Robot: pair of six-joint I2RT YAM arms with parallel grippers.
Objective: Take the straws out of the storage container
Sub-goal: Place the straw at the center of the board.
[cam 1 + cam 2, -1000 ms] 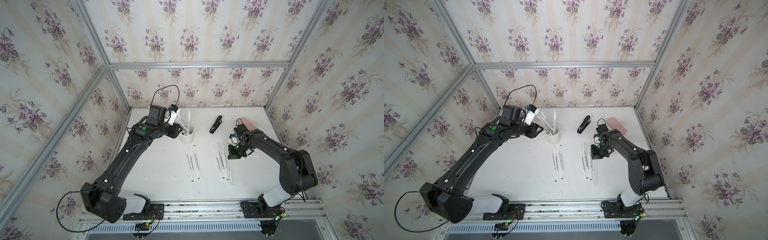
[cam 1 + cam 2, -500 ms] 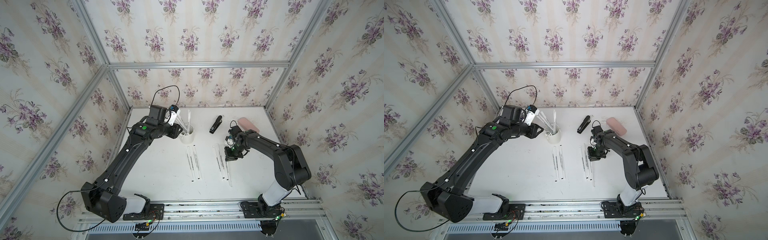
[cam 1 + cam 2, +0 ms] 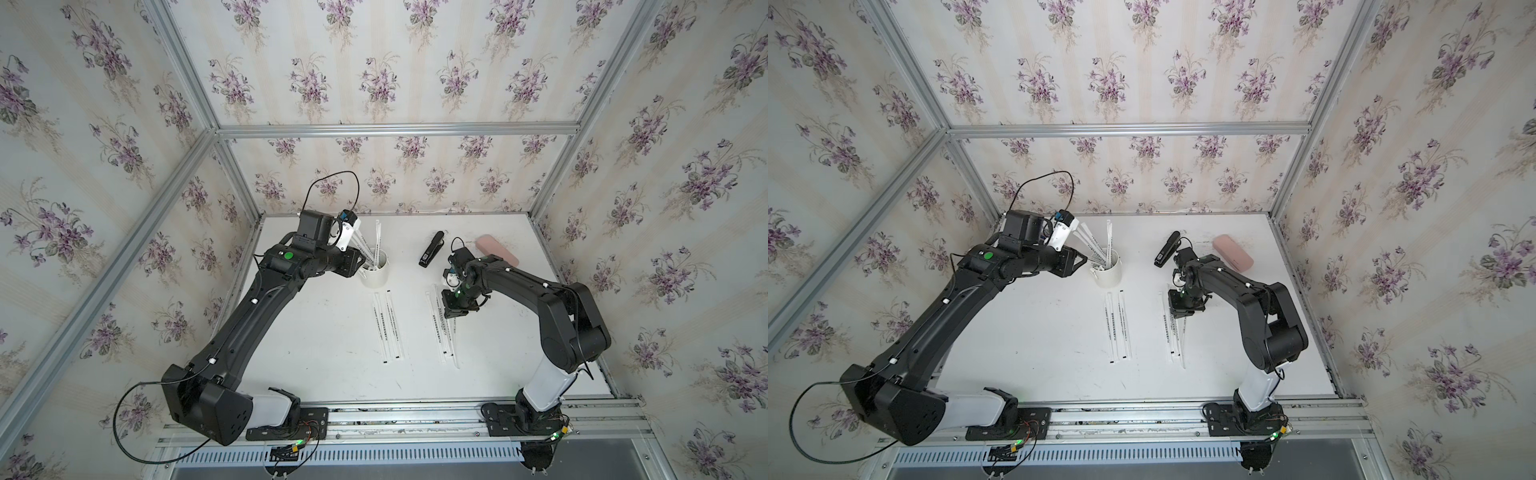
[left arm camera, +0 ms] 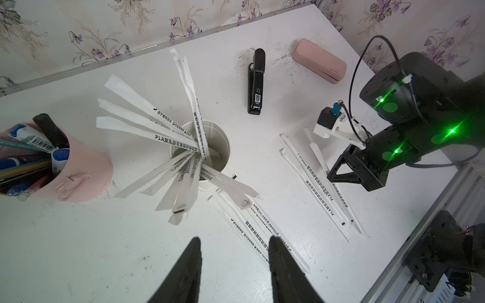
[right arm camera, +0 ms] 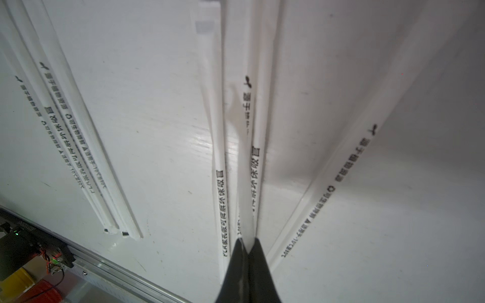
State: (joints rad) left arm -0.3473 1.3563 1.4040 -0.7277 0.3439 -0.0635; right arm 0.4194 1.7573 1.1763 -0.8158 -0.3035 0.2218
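Beside the small white plastic cup (image 4: 221, 136) crowded with white paper-wrapped straws (image 4: 157, 132), our left gripper (image 4: 235, 251) hangs, jaws spread; reaching in may topple it. Our right gripper (image 5: 246, 249), jaws pinching one straw (image 5: 243, 189) lying near the cup, may tear its paper

light: bright, even, diffuse in both top views; faint soft shadows on table (image 3: 332, 374) | glare: sheen patch on table in right wrist view; green LED flares (image 4: 452, 130) in left wrist view | focus: nearest straws (image 5: 246, 183) blurred | edges: wide-angle stretch
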